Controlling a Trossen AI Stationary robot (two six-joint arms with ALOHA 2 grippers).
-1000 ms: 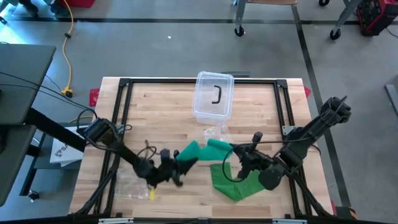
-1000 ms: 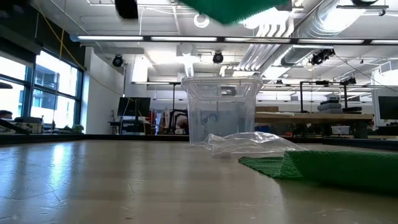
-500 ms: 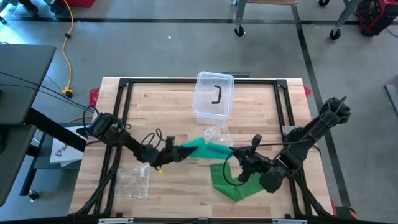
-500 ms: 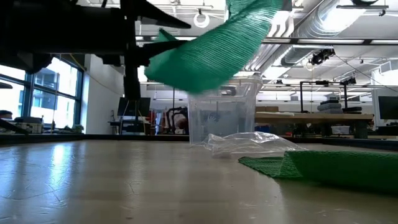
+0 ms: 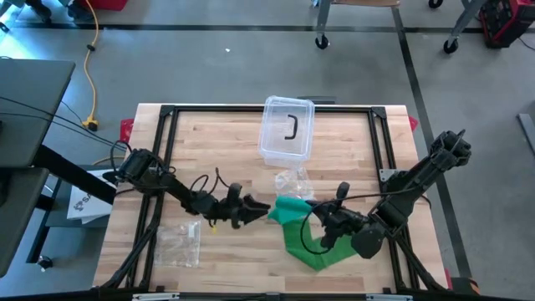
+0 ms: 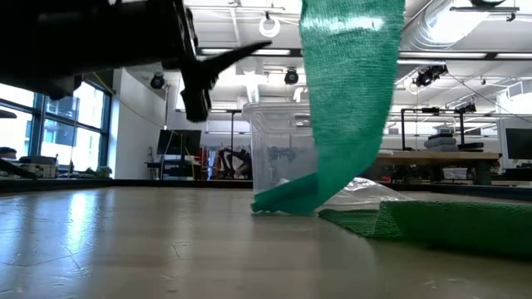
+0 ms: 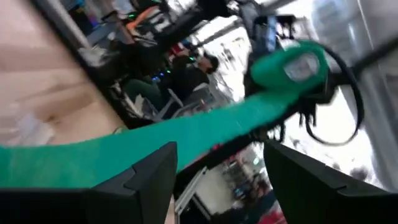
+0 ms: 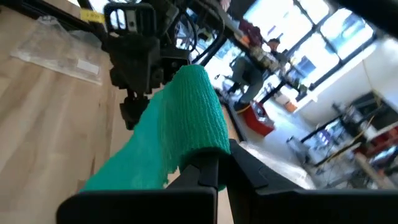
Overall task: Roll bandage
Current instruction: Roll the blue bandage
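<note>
Bandage [image 5: 294, 219]: green, open-weave, soft. One end clamped high in the right gripper [image 8: 208, 167], whose fingers [image 8: 206, 171] are closed on it in the right wrist view, the cloth draped over them. From there a strip hangs straight down to the worktop [image 5: 217, 155] in the low view [image 6: 345, 100] and folds where it lands. A separate, darker green cloth lies toward the worktop's front edge, right of centre.

Left gripper [image 5: 257, 206] sits just beside the hanging strip, on its left, near the middle of the worktop. Left wrist view shows its fingers [image 7: 140, 180] spread wide, the strip [image 7: 186, 134] running past beyond them; holding nothing.

Handling, as a judgement: light, limp, no stiffness of its own; it sags and twists unless kept under tension. Weave looks grippy, likely to snag on fingertips more than slip. Best hold looks like the free strip close below the right gripper, pinched across its full width so it winds flat. A hold on one edge would probably rope it.

Clear bin [image 5: 287, 127] at the back edge, centre. Crumpled clear wrapper [image 5: 292, 178] between bin and bandage. Another plastic bag [image 5: 180, 244] toward the front-left corner.
</note>
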